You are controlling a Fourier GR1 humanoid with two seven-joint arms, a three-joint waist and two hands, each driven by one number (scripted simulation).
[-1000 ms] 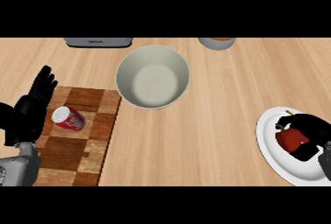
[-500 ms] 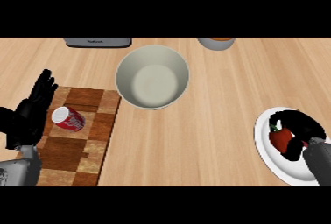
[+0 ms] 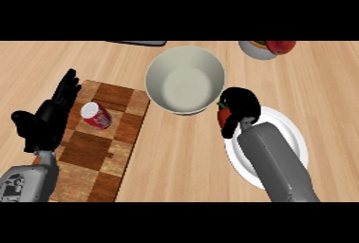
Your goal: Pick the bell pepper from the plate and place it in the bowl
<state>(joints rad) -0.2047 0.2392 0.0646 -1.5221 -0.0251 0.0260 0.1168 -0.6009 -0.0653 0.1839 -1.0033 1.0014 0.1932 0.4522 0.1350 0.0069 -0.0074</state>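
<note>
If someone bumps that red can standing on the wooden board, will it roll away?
Probably not. The can stands upright, so it would slide or tip over first. It looks small, so likely light and easy to nudge. The left hand rests open right beside it and might stop it that way.

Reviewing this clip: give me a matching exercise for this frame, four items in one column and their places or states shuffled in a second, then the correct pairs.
Items:
1. bell pepper
2. bowl
3. red can
4. left robot hand

Places or states:
A. standing on the wooden cutting board
B. open, fingers up, at the view's left edge
C. held by the right robot hand beside the bowl's rim
D. holding nothing yet

Pairs: 1-C, 2-D, 3-A, 4-B
</note>
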